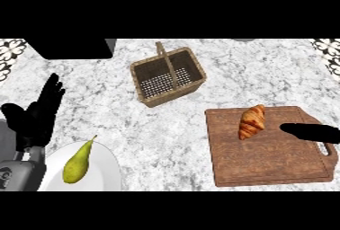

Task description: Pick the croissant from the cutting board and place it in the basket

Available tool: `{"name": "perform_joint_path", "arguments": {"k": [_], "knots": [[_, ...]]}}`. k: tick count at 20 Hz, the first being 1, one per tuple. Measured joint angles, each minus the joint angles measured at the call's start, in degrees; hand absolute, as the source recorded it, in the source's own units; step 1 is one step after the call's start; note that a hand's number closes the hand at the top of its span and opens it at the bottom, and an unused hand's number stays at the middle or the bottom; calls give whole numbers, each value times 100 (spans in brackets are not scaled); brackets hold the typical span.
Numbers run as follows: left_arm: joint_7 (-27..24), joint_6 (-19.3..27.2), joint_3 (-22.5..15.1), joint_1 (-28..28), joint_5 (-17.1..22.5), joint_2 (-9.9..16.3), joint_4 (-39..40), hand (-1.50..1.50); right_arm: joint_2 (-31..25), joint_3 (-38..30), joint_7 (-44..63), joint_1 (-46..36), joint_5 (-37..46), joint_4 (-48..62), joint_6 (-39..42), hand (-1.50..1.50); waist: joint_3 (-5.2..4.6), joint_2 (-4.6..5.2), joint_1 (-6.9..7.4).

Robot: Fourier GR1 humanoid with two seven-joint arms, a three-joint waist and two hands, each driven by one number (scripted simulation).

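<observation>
1 croissant [252, 121] lies on the far part of 1 wooden cutting board [272, 161], at the right of the marble desk [166, 134]; it lies lengthwise near-to-far, apart from the basket. 1 wicker basket [192, 67] w/ an upright handle stands far-centre, well apart from the board; nothing shows inside it. 1 white plate [106, 173] sits near-left w/ 1 green pear [78, 163] on it. 2 robot hands in view: right robot hand [310, 132] comes in from the right edge over the board, just right of the croissant, not touching it; only a dark shape shows, so can't tell its fingers. Left robot hand [36, 117] rests at the left edge, fingers straight, holding nothing. 1 black box [69, 47] stands far-left.
</observation>
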Motion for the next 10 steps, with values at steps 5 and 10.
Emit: {"name": "perform_joint_path", "arguments": {"k": [5, 10], "knots": [[58, -17, 15, -96, -44, -29, -6, 0, 574, 137, 46, 275, 695, -294, -33, -150, 15, 40, 61], [129, -44, -6, -105, -97, -95, -101, 0, 1212, 230, -126, 489, 1389, -252, -146, -150, 26, 60, 110]]}}
